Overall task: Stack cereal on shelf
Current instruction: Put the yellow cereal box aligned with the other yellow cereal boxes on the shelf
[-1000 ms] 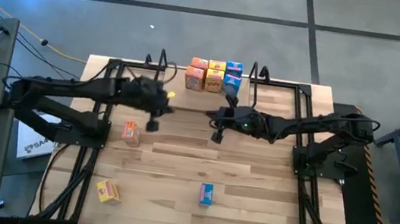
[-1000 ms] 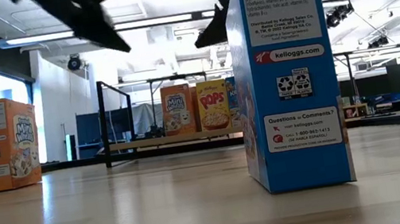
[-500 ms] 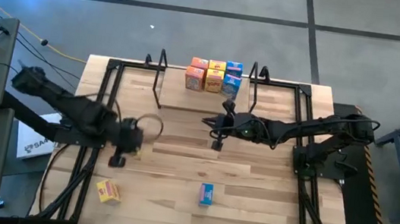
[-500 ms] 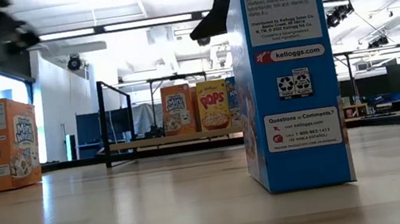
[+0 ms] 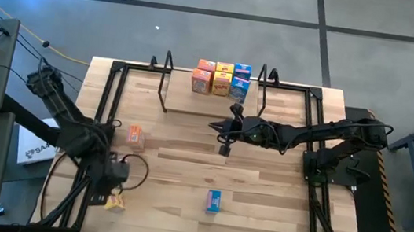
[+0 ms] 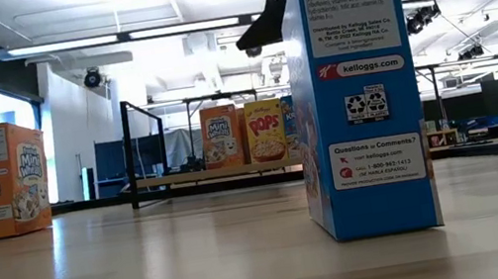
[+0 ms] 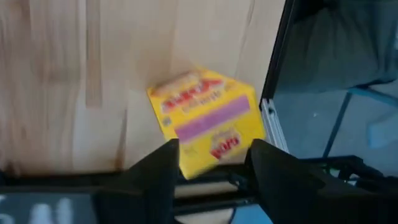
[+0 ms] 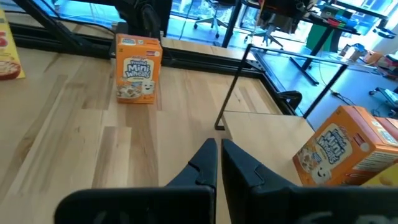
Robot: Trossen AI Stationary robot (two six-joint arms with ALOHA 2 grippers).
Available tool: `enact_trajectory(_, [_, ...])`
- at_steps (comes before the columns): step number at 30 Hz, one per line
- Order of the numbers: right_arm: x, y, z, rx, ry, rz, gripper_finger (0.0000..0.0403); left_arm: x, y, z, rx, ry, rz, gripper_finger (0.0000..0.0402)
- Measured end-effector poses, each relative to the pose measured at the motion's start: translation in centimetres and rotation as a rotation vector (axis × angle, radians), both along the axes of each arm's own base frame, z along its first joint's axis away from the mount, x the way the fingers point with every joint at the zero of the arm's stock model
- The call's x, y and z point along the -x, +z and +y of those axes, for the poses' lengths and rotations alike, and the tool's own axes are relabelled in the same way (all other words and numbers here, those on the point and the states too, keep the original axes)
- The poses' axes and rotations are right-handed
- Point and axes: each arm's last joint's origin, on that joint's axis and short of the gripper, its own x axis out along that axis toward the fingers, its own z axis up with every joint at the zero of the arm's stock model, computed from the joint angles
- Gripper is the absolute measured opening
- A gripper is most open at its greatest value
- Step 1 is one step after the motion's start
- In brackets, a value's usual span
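My left gripper (image 5: 113,188) hangs low over the near left corner of the table (image 5: 259,209), just above a yellow cereal box (image 7: 208,121) that stands upright there beside the black frame at the table's edge. In my left wrist view my two dark fingers (image 7: 155,174) stand apart, one on each side of the box's near end, and they hold nothing.

My right gripper (image 5: 226,136) is near the middle of the table, a little in front of the shelf (image 5: 200,103). Its fingers (image 8: 205,163) are pressed together and there is nothing between them.

On the back of the shelf, between the two black wire frames, stand six small boxes (image 5: 220,79) in two close rows: orange on the left, yellow in the middle, blue on the right. From the low view I see an orange one and a yellow one (image 6: 266,131) upright side by side on the board.

One orange box (image 5: 135,136) stands alone on the left part of the table, well apart from the shelf. One blue box (image 5: 213,201) stands upright toward the near edge, close to the low camera, so it fills much of that view.
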Motion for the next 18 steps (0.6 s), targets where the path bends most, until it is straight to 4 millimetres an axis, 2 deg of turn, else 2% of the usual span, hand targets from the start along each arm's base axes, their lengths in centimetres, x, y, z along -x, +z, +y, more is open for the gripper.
enact_trajectory(6, [0.0,0.0,0.1,-0.008,0.031,0.001,0.0000,-0.1,-0.2,-3.2,-0.060,-0.050,0.044,0.0237])
enact_trajectory(10, [0.0,-0.1,0.1,-0.009,0.032,0.011,0.0000,-0.3,-0.7,-5.0,-0.148,-0.164,0.062,0.0248])
enact_trajectory(14, [0.0,-0.1,0.1,-0.019,0.028,0.008,0.0000,-0.3,-0.4,-6.4,-0.262,-0.237,0.089,0.0249])
enact_trajectory(18, [0.0,-0.1,0.1,-0.018,0.028,0.008,0.0000,0.0,0.0,-7.4,-0.281,-0.095,0.131,0.0249])
